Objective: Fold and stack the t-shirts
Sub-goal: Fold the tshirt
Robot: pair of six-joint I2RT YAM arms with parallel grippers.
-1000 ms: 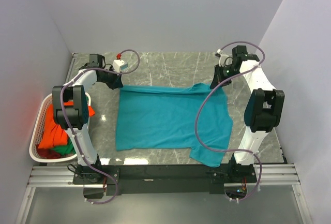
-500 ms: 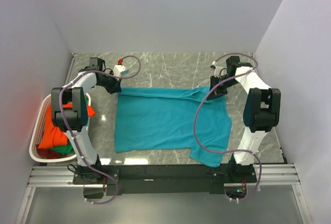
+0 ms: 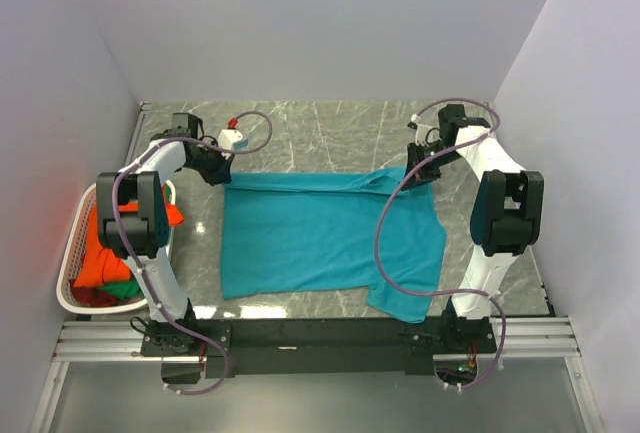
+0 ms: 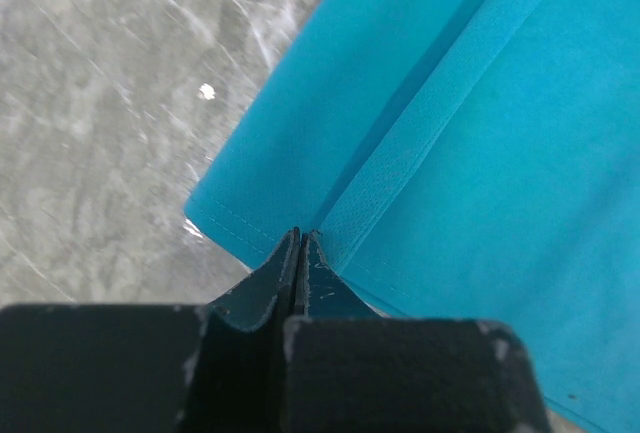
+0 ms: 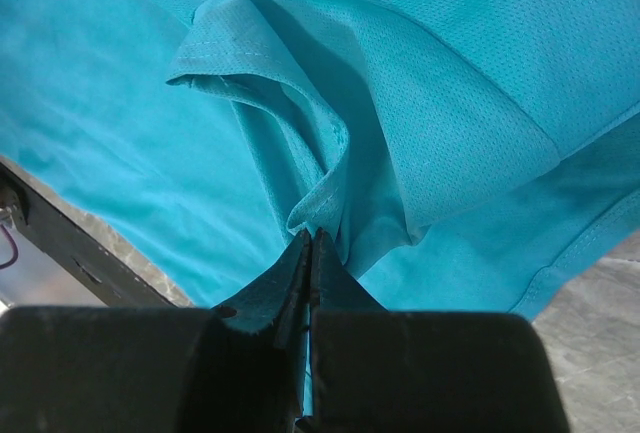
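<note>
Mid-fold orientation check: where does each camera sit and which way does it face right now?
Top external: high behind the bases, looking down on the table, teal t-shirt and basket; left arm and right arm show whole.
Left wrist: on the left arm, looking along the left claw, shut on the shirt's hem corner.
Right wrist: looking along the right claw, shut on bunched cloth.
Shared: all see the teal shirt.

The right gripper (image 5: 308,240) pinches a stitched hem of the teal t-shirt (image 5: 470,83), the cloth bunching in folds just above it (grey table (image 5: 605,353) shows to its right).
</note>
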